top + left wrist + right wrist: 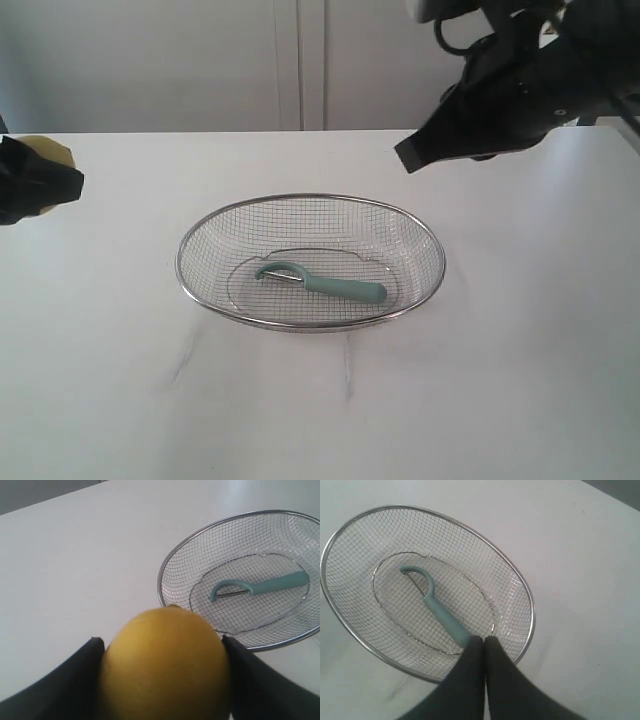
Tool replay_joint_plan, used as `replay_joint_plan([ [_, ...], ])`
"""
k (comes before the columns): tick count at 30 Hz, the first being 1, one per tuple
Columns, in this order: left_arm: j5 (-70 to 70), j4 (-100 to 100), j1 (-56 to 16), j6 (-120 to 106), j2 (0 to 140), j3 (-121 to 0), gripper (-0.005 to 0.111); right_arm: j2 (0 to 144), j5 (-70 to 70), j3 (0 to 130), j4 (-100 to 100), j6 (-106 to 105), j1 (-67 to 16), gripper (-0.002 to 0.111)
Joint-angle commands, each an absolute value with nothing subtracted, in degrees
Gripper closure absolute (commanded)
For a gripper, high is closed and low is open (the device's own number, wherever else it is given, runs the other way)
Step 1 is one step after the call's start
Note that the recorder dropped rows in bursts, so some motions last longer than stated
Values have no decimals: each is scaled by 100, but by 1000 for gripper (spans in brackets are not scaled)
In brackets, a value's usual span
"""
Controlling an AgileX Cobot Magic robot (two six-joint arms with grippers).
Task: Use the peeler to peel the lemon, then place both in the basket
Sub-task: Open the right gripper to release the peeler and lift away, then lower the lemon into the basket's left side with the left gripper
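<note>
The lemon (165, 665) is gripped between the part-open jaws of the left gripper (162, 641) at the left edge of the table (520, 380). The peeler (325, 283) is found lying in the basket (310, 197), mid-table. The right gripper (484, 640) is seen closed and empty, towards the far right corner.

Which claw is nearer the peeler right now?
Right. The right claw, shut, hangs raised by the right side of the basket, pointed toward the handle of the peeler. The left claw holds the lemon farther off, left of the basket.
</note>
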State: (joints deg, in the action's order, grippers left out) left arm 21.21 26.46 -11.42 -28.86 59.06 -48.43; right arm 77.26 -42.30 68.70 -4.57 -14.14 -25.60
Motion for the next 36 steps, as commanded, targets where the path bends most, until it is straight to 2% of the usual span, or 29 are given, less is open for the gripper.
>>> replay_joint_plan([
  [1,2007,2817,-1159,-2843,5860,-4880,107,7291,-4700,6874,-161,-1366,-2563,108],
  [8,1957,3701,-1159,-2843,5860,-4880,107,6738,-5353,6821,107,-1098,-2563,108],
  [16,1904,3875,-1597,-3069,5878,-4880,107,6278,-4764,6443,212,-1098,-2563,108],
  [25,501,3888,-2386,-3501,6542,-4916,107,6278,-4847,6382,212,-800,-2563,108],
  [29,1058,3834,-2543,-3603,7147,-5334,107,6278,-4861,6382,212,-438,-2563,108],
  [36,2600,3576,-2543,-3549,8439,-6923,107,6278,-4922,6382,270,-425,-2563,108],
])
